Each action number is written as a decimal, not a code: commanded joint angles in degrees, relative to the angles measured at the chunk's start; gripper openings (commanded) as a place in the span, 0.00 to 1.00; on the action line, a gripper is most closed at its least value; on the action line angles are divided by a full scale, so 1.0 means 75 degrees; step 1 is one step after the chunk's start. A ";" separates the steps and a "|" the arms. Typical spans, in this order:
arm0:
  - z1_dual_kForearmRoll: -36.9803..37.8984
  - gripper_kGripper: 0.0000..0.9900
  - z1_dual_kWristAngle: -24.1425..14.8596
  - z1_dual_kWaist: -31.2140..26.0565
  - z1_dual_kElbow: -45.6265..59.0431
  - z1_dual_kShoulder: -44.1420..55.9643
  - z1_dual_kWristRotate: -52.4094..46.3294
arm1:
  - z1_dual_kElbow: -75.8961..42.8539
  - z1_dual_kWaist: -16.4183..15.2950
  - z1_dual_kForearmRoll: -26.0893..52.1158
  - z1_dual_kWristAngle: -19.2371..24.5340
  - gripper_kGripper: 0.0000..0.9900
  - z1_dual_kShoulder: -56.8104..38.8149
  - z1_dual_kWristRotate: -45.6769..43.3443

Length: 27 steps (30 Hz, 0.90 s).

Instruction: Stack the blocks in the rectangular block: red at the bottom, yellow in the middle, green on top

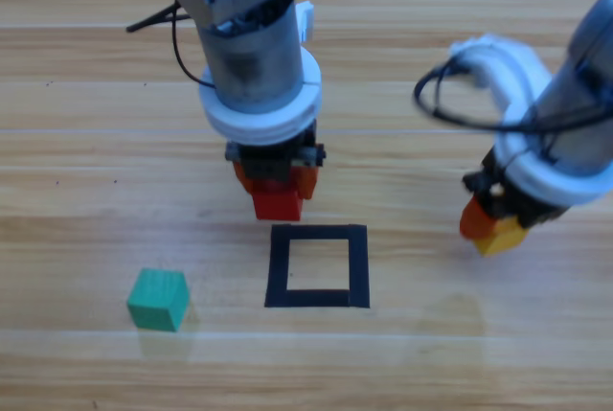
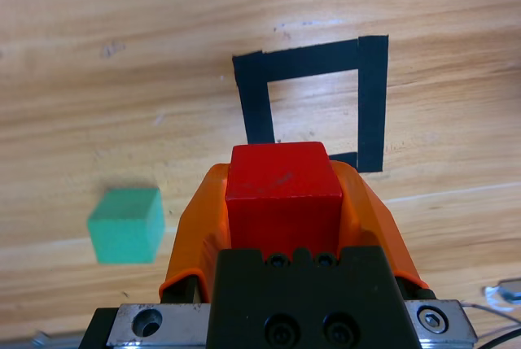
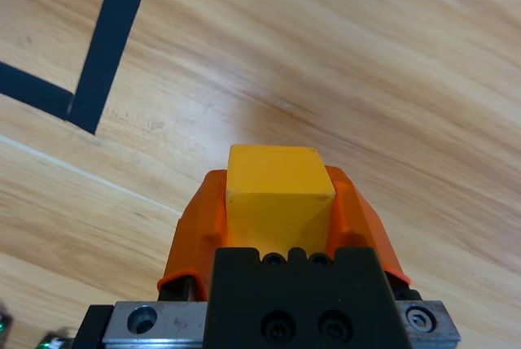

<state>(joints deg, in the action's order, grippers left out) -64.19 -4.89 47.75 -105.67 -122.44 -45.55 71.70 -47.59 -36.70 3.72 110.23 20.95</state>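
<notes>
My left gripper is shut on the red cube and holds it just behind the far edge of the black tape square. In the left wrist view the red cube sits between the orange jaws with the tape square ahead. Off to the square's right, my right gripper is shut on the yellow cube, held above the table. The right wrist view shows the yellow cube clamped and a corner of the tape square. The green cube lies on the table left of the square.
The wooden table is bare around the square. Black cables loop beside the right arm. The green cube lies to the left of the left gripper.
</notes>
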 commanded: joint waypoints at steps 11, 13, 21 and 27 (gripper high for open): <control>-0.0090 0.02 -0.0484 0.1227 -0.0172 -0.0691 -0.2539 | -0.0220 0.0954 -0.0345 -0.0461 0.00 -0.0540 0.0031; -0.0090 0.02 -0.0484 0.1227 -0.0313 -0.0808 -0.2528 | -0.0279 0.0954 -0.0345 -0.0473 0.00 -0.0540 0.0242; -0.0043 0.01 -0.0473 0.1133 -0.0547 -0.1277 -0.2282 | -0.0314 0.0954 -0.0345 -0.0532 0.00 -0.0365 0.0980; 0.0098 0.01 -0.0426 0.0981 -0.0571 -0.1535 -0.1989 | -0.0290 0.0954 -0.0345 -0.0602 0.00 -0.0119 0.1156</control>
<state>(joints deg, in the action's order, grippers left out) -64.49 -7.78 56.05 -109.24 -130.27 -62.36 70.96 -41.98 -38.70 0.60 107.97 28.41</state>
